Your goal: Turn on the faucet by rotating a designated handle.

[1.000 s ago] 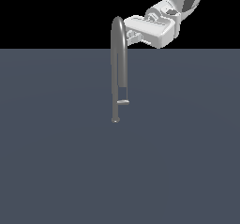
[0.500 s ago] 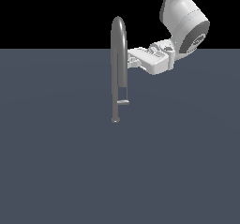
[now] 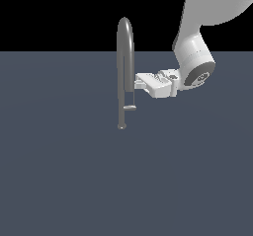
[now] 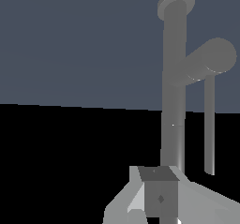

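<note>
The faucet [image 3: 123, 67] is a tall thin grey gooseneck standing on the dark floor, with a small round foot. The handle [image 3: 130, 107] is a tiny stubby lever low on it, just above the foot. My gripper [image 3: 138, 80] comes in from the exterior view's right, level with the middle of the stem and above the handle. Its tips sit right beside the tube, and contact cannot be told. In the wrist view the fingers [image 4: 159, 197] are pressed together and empty, just short of the stem [image 4: 173, 101]. The handle [image 4: 213, 56] sticks out beyond it.
The flat dark grey floor [image 3: 64, 180] stretches all around the faucet. The white arm [image 3: 197, 47] rises to the upper right of the exterior view. Behind the floor is black background.
The gripper has come down from beside the faucet's arched top to mid-stem height and slightly toward the stem. The faucet and handle have not moved.
</note>
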You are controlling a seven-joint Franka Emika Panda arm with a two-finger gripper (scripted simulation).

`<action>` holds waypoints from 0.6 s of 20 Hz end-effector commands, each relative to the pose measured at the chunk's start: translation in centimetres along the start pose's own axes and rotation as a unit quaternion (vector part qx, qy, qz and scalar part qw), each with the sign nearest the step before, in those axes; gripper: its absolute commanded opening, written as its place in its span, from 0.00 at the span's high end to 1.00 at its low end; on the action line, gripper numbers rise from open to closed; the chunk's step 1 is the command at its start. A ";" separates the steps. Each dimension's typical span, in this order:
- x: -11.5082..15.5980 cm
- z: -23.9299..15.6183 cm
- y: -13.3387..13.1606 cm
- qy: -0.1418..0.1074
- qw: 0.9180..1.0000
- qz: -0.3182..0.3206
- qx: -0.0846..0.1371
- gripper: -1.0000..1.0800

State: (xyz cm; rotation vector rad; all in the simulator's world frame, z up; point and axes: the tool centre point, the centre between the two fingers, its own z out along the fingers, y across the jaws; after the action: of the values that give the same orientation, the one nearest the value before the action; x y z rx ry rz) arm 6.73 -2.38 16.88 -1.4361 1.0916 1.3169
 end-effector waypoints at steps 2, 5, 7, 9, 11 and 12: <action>1.3 0.2 -0.2 -0.018 1.000 0.014 0.015 1.00; 2.0 0.4 -0.3 -0.025 0.999 0.021 0.022 1.00; 2.1 0.4 -0.3 -0.027 0.999 0.022 0.023 1.00; 2.1 0.4 -0.3 -0.027 0.999 0.022 0.023 1.00; 2.1 0.4 -0.2 -0.026 0.999 0.022 0.023 1.00; 2.0 0.4 0.0 -0.026 0.999 0.022 0.023 1.00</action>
State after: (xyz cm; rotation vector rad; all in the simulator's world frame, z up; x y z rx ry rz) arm 6.91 -2.04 14.79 -1.3441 1.1166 1.3453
